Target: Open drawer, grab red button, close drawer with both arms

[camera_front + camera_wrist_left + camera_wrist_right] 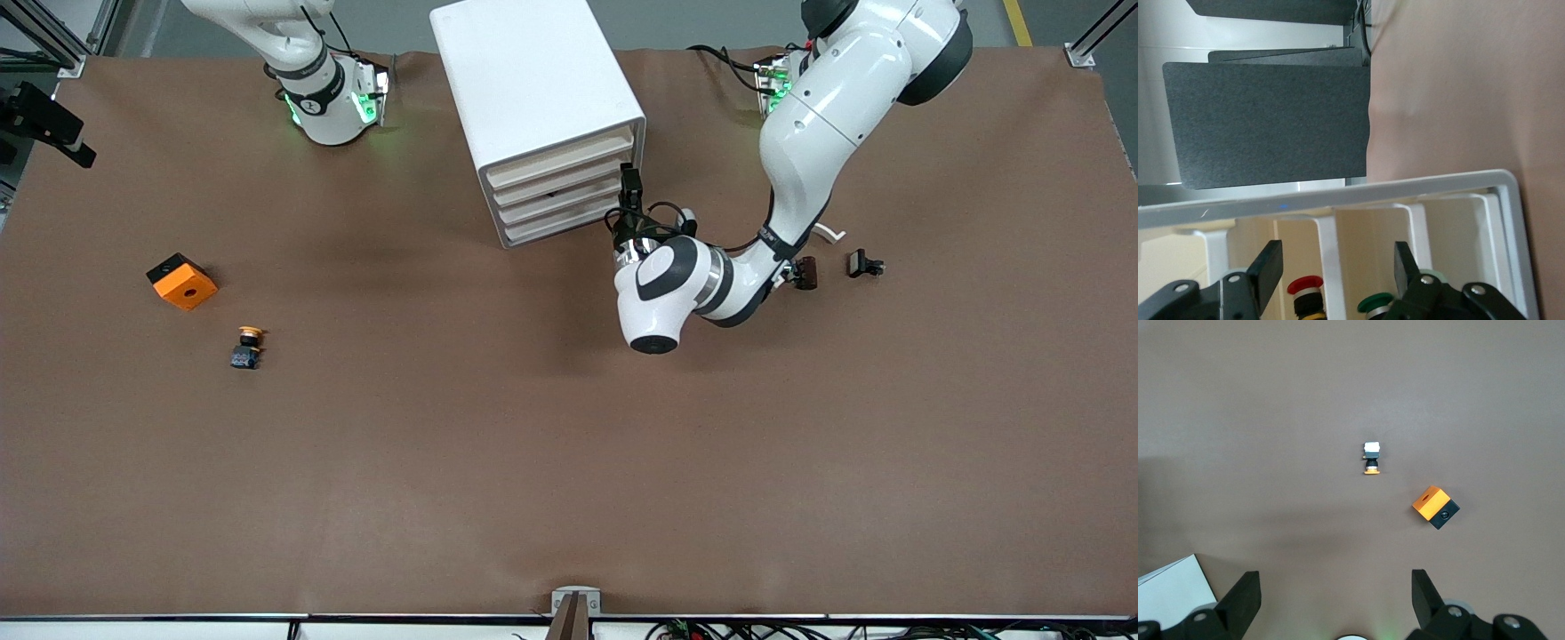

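Note:
The white drawer cabinet point(533, 80) stands at the table's back middle. My left gripper point(630, 180) is at the cabinet's drawer fronts, at the corner toward the left arm's end. In the left wrist view the left gripper point(1338, 255) is open in front of the white cabinet's stacked drawers. The red-capped button point(1305, 285) stands in one compartment, between the fingers and apart from them. A green-capped button point(1376, 305) stands in the compartment below it. The right arm point(324, 98) waits high near its base, its gripper point(1335, 585) open and empty.
An orange cube with a hole point(182, 282) and a yellow-orange-capped button point(248, 346) lie toward the right arm's end; both show in the right wrist view, the cube point(1435, 507) and the button point(1371, 459). Two small dark parts point(805, 271) point(862, 263) lie by the left arm.

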You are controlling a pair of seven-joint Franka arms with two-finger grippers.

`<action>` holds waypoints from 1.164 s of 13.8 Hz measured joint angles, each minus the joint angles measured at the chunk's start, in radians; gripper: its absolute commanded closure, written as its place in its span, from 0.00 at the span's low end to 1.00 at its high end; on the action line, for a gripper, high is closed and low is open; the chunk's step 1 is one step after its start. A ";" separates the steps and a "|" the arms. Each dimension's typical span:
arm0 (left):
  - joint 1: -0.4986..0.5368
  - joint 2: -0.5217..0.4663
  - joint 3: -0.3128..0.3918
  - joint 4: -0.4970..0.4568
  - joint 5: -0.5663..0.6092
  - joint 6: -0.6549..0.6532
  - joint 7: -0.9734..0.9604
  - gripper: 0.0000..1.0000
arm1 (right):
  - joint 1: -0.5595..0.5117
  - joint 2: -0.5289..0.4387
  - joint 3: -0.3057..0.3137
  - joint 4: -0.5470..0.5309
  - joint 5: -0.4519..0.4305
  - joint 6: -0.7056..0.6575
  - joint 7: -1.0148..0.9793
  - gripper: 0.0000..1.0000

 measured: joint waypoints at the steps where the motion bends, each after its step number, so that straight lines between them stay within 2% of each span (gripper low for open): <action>1: -0.003 0.000 0.000 0.000 -0.017 0.000 0.000 0.25 | 0.000 0.002 0.000 0.000 0.000 0.000 0.000 0.00; 2: -0.008 0.000 0.000 0.000 -0.028 -0.001 -0.001 0.27 | 0.000 0.003 0.000 0.000 0.000 0.000 0.000 0.00; 8: -0.043 0.009 0.000 0.000 -0.035 -0.001 -0.005 0.63 | -0.001 0.034 -0.003 0.020 0.000 0.004 0.000 0.00; 10: -0.052 0.015 0.000 0.000 -0.035 -0.001 -0.005 0.66 | -0.001 0.051 -0.003 0.028 0.000 0.004 0.001 0.00; 16: -0.064 0.020 0.006 0.000 -0.035 0.001 -0.033 0.94 | 0.004 0.202 0.001 0.071 -0.002 0.015 0.001 0.00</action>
